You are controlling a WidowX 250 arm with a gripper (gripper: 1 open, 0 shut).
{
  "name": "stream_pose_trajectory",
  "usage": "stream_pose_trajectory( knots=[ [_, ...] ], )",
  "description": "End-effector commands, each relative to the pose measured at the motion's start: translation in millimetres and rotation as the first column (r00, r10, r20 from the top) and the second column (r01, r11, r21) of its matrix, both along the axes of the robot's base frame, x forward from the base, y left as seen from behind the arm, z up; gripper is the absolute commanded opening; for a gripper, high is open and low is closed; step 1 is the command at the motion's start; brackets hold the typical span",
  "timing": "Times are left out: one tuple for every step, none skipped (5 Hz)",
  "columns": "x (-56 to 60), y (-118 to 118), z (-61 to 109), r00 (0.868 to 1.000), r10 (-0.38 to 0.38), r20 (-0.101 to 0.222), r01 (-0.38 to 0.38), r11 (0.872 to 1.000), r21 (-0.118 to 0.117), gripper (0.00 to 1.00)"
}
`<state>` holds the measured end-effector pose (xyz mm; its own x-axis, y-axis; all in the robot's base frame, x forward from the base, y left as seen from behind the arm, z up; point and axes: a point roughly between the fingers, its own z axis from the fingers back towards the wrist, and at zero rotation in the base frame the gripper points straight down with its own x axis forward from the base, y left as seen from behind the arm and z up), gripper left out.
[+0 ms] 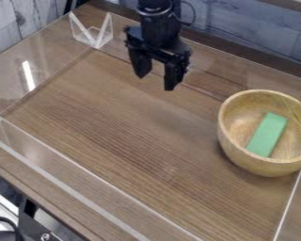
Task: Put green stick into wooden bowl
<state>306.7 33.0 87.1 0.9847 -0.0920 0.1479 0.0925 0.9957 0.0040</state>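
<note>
Item: green stick [267, 135], one, flat. Location: inside the wooden bowl [226, 130], at the right of the scene, lying along the bowl's floor toward its right side. My reading: the task's goal is met as things lie.

Item: gripper [157, 71], one, black. Location: over the far part of the wooden table [97, 122], left of the bowl and well apart from it. Condition: two fingers spread wide, a broad gap between them, nothing visible held. Whether the tips touch the wood I cannot tell from this view.

Item: plastic stand [93, 30], one, clear. Location: far left, close to the arm's left side.

Hazards, by my judgement:

One. Needless return to the bowl. Cause: my failing to count the job as done. Result: stick knocked about or lifted out again.

Two. Rim strike. Cause: a low sweep to the right with the fingers this wide; a finger could catch the wall and shove or tip the bowl, which sits near the right side of the view.

Three. Scrape on the table. Cause: my lowering further while unsure of the tip height.

Four. Snag on the plastic stand. Cause: swinging left while withdrawing.

Remedy, all entries: raise straight up, then park, fingers kept away from bowl and stand.
</note>
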Motion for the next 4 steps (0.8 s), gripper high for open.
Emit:
stream_pose_trajectory(
  knots=[
    [-8.6, -13.0, 20.3, 0.998, -0.029, 0.058, 0.029, 1.0, 0.004, 1.0],
    [-3.9, -7.4, 26.6, 0.997, 0.047, 0.068, -0.047, 0.999, 0.007, 1.0],
    [3.6, 5.2, 27.0, 0.992, 0.096, 0.081, -0.098, 0.995, 0.016, 1.0],
    [6.5, 10.6, 20.9, 0.991, 0.114, 0.071, -0.115, 0.993, 0.012, 1.0]
  ],
)
